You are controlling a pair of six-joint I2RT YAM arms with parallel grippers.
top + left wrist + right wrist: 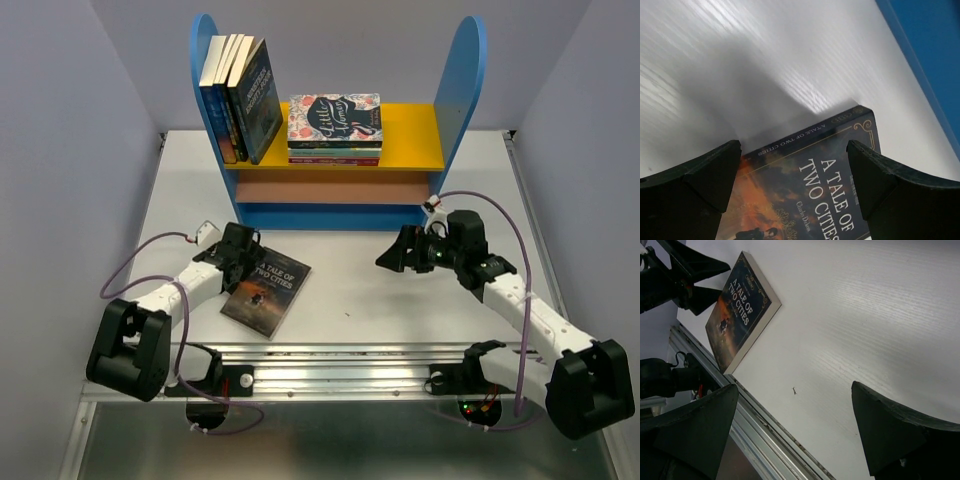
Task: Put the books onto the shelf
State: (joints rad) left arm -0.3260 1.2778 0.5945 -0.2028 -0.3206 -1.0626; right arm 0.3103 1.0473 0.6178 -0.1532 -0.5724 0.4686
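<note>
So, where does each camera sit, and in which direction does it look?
Top external: above and behind the arms, looking down on the table, the shelf and both arms, with the left hand and right hand open.
Left wrist: on the left arm, looking down through its own open hand at the Tale of Two Cities book.
Right wrist: on the right arm, looking leftward across the table past its own open hand; the left hand shows top left.
Shared: all three views show that book flat on the table.
</note>
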